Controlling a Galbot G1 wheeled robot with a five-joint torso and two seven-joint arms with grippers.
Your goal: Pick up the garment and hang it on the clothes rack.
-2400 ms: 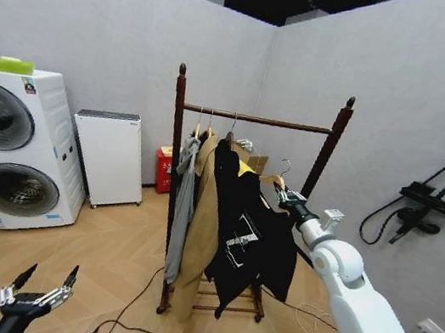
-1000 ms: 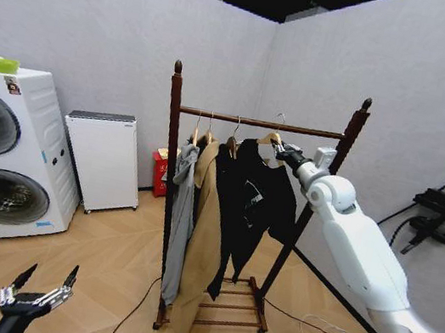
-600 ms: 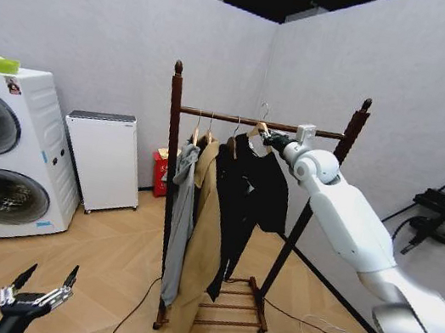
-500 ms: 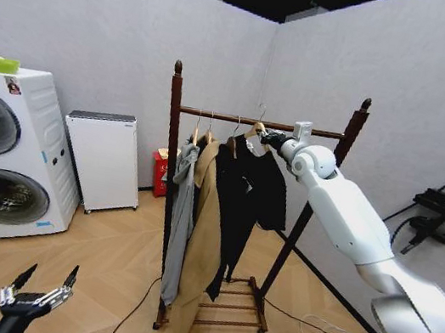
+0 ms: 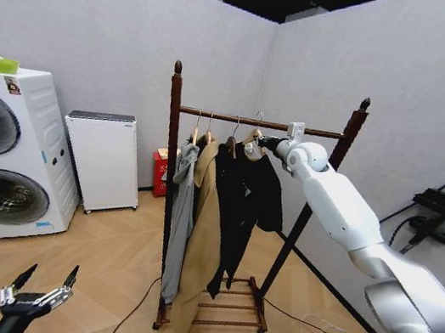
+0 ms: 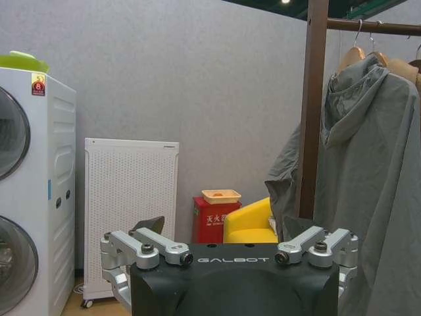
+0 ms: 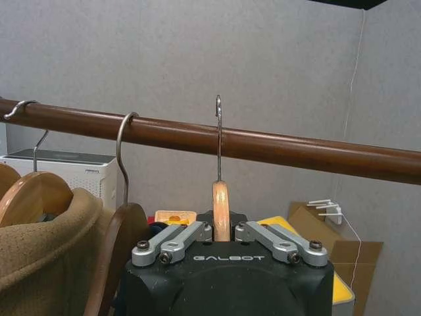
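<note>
The garment point(image 5: 245, 196), a black jacket on a wooden hanger point(image 7: 222, 212), hangs near the middle of the clothes rack point(image 5: 344, 166), just at 3 o'clock of the tan coat point(image 5: 202, 241). The right pincer point(image 5: 263, 143) is clenched on the hanger's neck, and the metal hook point(image 7: 218, 135) rises in front of the bar point(image 7: 276, 146). To finish well, I judge the hook should go over the bar and settle before letting go. Whether the hook already rests on the bar is hard to tell. The left pincer point(image 5: 33, 299) hangs released at 7 o'clock, well above the floor.
</note>
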